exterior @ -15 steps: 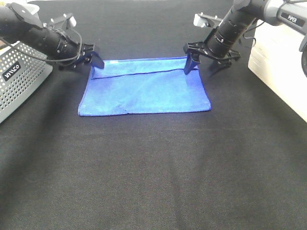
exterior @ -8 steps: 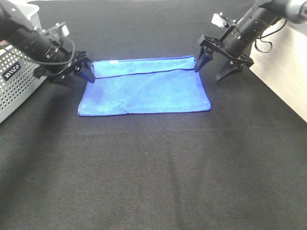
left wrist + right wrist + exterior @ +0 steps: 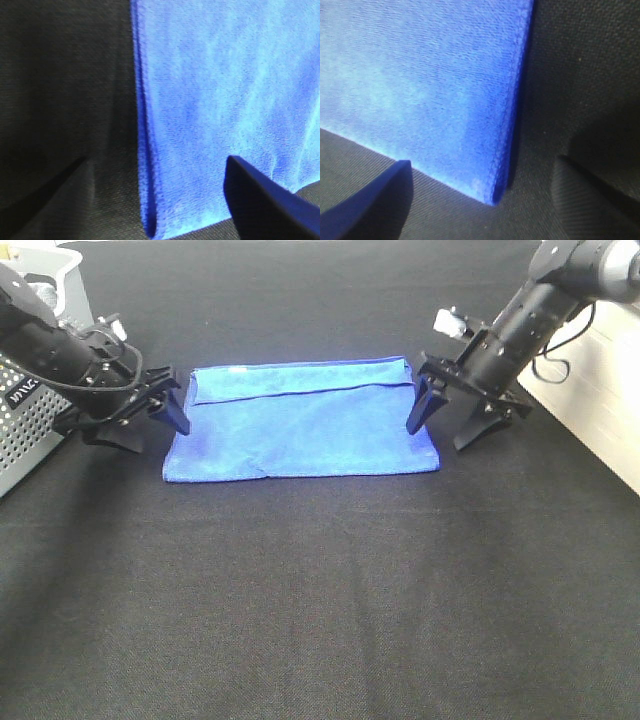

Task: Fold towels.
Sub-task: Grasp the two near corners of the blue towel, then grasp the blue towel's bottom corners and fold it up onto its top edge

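Observation:
The royal-blue towel lies flat on the black table, folded in half, with its upper layer stopping a little short of the far edge. My left gripper is open and empty, straddling the towel's left short edge; one finger is over the cloth, the other over the table. My right gripper is open and empty at the towel's right short edge, near its front corner; one finger is on the towel side, the other on the table. The white tag shows at the far edge, left of centre.
A grey perforated basket stands at the left edge, close behind my left arm. A white box stands at the right, beside my right arm. The black tablecloth stretches in front of the towel.
Both grippers have left the towel's far corners and moved toward the front along its short edges, jaws spread. The far edge of the towel now lies flat.

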